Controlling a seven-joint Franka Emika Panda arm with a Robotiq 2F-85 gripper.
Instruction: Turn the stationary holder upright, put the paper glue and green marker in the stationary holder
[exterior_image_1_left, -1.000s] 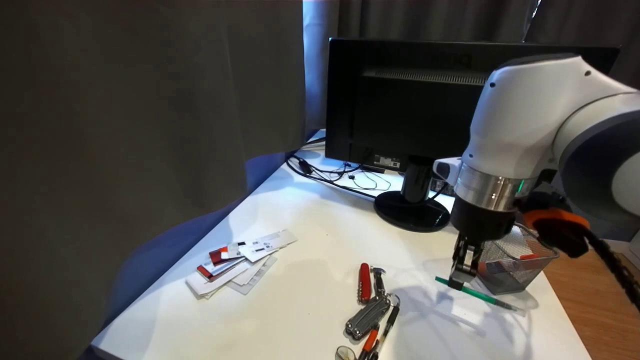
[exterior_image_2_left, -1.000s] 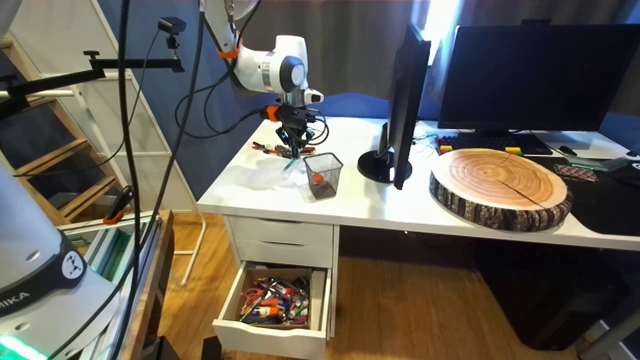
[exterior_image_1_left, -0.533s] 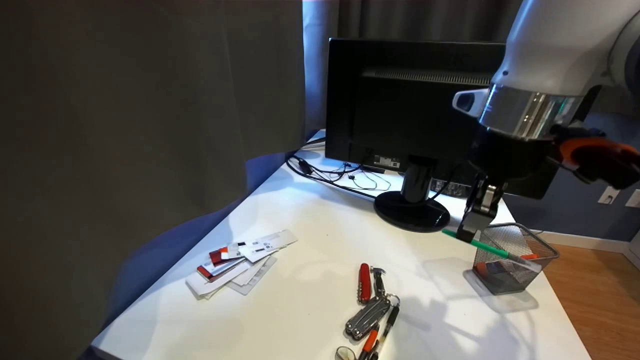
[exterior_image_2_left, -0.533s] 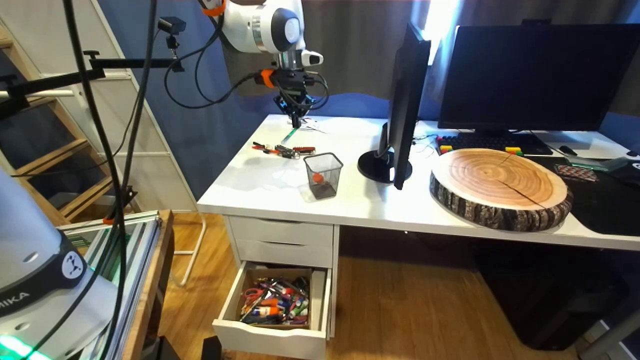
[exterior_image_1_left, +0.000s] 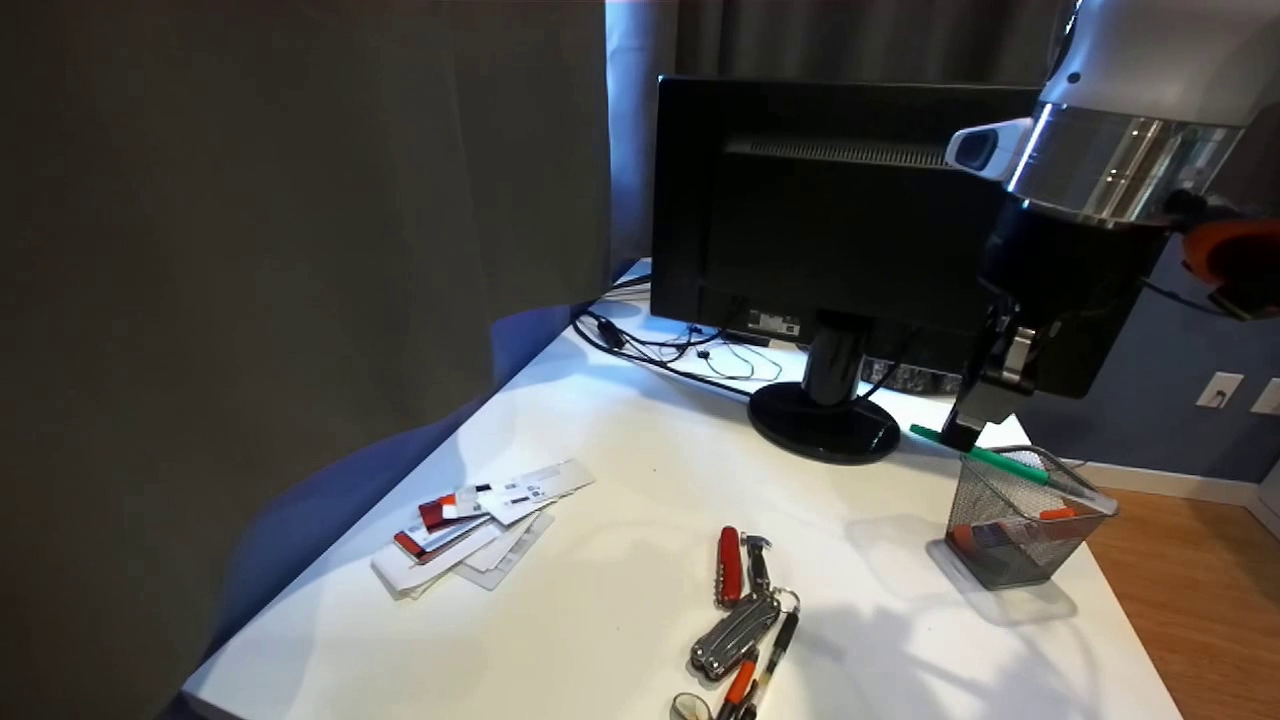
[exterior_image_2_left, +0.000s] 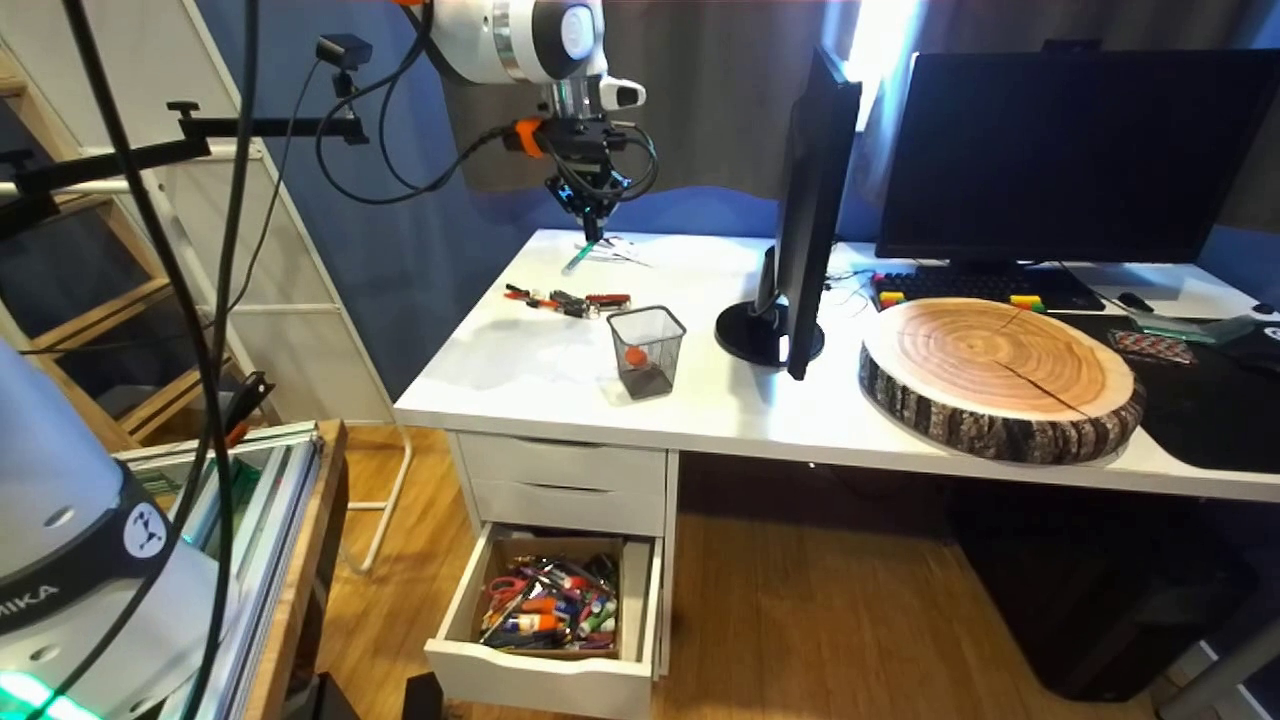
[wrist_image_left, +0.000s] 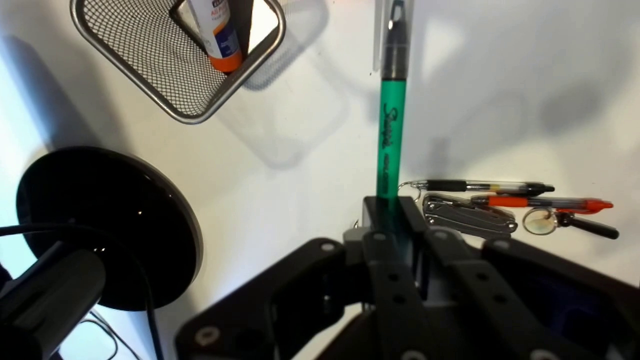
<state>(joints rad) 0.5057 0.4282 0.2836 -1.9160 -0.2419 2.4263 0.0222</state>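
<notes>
The stationary holder, a dark wire-mesh box, stands upright on the desk in both exterior views (exterior_image_1_left: 985, 572) (exterior_image_2_left: 663, 350) and at the wrist view's top left (wrist_image_left: 150, 90). The paper glue, with orange ends, lies inside it (wrist_image_left: 220, 35); it shows through the mesh in both exterior views (exterior_image_1_left: 1010, 530) (exterior_image_2_left: 635, 356). My gripper (exterior_image_1_left: 962, 432) (exterior_image_2_left: 594, 230) (wrist_image_left: 392, 205) is shut on the green marker (exterior_image_1_left: 1010, 465) (exterior_image_2_left: 579, 258) (wrist_image_left: 391, 130) near one end. The marker is raised above the desk, roughly level, its clear-capped end pointing away from the fingers. In the wrist view it is beside the holder, apart from it.
A monitor foot (exterior_image_1_left: 825, 420) (wrist_image_left: 107, 220) stands near the holder. A red-handled tool (exterior_image_1_left: 730, 566), a grey multitool (exterior_image_1_left: 737, 633) and pens (wrist_image_left: 480, 186) lie on the desk. Papers (exterior_image_1_left: 490, 525) lie farther off. A wood slab (exterior_image_2_left: 1000, 360) and an open drawer (exterior_image_2_left: 545, 680) show too.
The green marker was low at the desk beside the holder one second ago. My gripper has lifted it well up, and it kept rising, shifting slightly in the last half second, but is now still. The holder stays put.
</notes>
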